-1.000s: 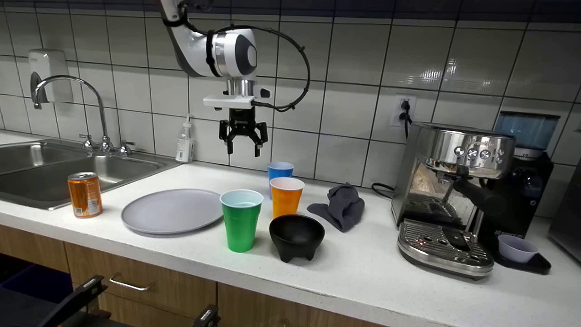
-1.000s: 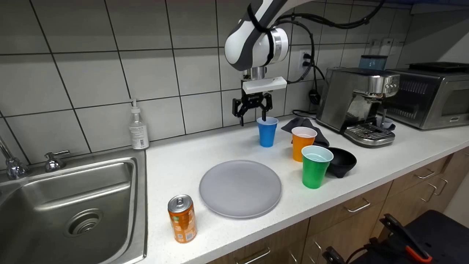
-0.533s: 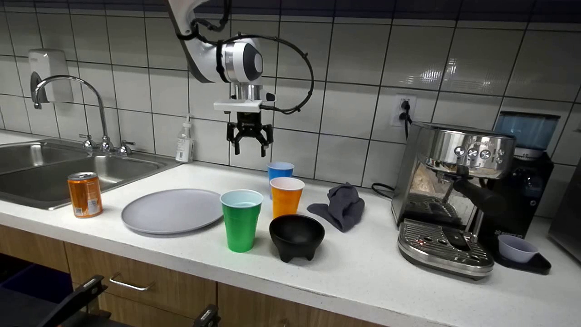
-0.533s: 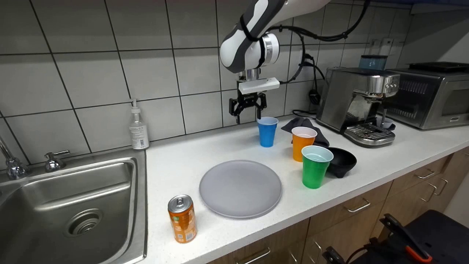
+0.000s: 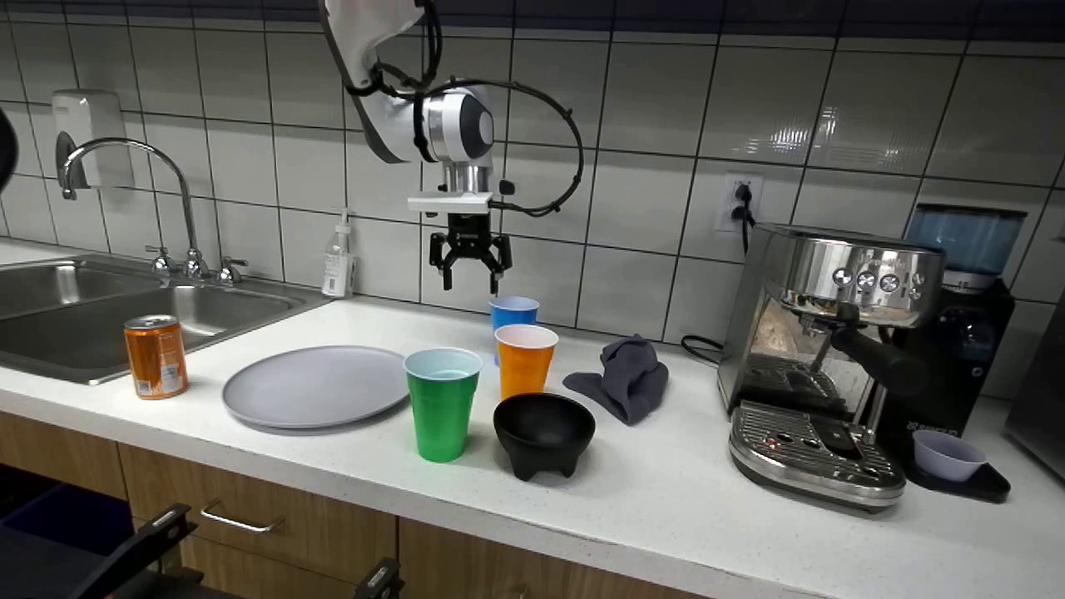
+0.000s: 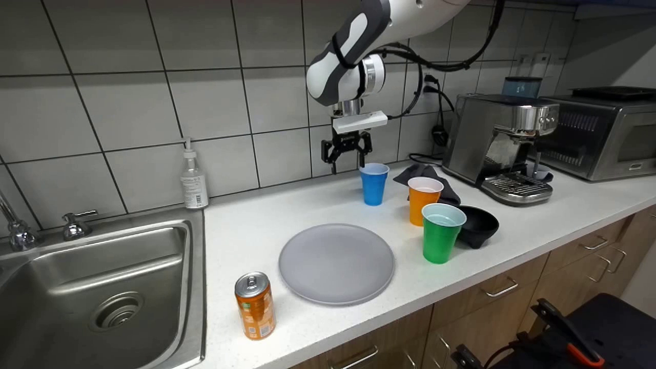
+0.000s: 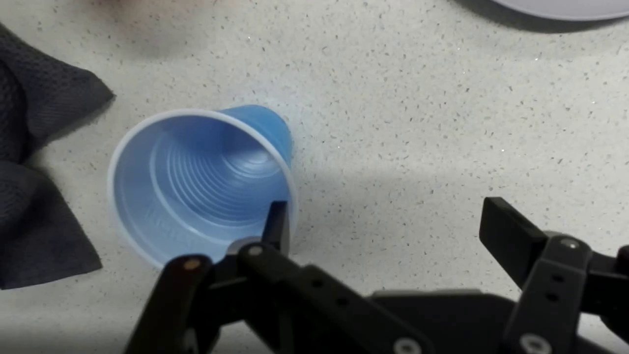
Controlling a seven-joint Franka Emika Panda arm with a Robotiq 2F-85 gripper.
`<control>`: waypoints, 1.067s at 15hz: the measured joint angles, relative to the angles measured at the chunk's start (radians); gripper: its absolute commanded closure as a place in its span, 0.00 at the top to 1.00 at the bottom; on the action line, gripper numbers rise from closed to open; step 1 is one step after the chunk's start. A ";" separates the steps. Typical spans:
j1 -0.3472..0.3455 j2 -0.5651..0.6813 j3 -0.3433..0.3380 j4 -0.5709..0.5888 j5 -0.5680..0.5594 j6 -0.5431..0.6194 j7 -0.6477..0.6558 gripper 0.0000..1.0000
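Note:
My gripper (image 5: 471, 288) is open and empty, pointing down above the counter near the tiled wall, as both exterior views show (image 6: 348, 168). The nearest thing is an upright blue cup (image 6: 374, 187), partly behind an orange cup (image 5: 526, 370) in an exterior view (image 5: 513, 311). In the wrist view the gripper (image 7: 385, 205) has its left finger overlapping the right rim of the empty blue cup (image 7: 206, 167); I cannot tell if they touch. The right finger is over bare counter. A dark grey cloth (image 7: 59, 98) lies beside the cup.
A green cup (image 5: 443, 416) and a black footed bowl (image 5: 544, 437) stand near the counter's front. A grey plate (image 6: 335, 264), an orange can (image 6: 255, 307), a soap bottle (image 6: 194, 179) and a sink (image 6: 190, 287) are to one side; a coffee machine (image 5: 824, 358) is opposite.
The open gripper has moved right and slightly down in an exterior view, and slightly left in an exterior view. A dark shape has appeared at a picture's left edge. The cups have not moved.

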 measured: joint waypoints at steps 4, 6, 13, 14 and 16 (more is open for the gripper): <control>-0.005 0.046 -0.008 0.059 0.000 -0.033 0.000 1.00; -0.008 0.065 -0.012 0.084 0.000 -0.052 0.000 1.00; -0.021 0.122 -0.019 0.157 0.003 -0.106 0.000 1.00; -0.023 0.130 -0.019 0.167 0.005 -0.112 0.000 1.00; -0.027 0.143 -0.019 0.188 0.011 -0.127 0.000 1.00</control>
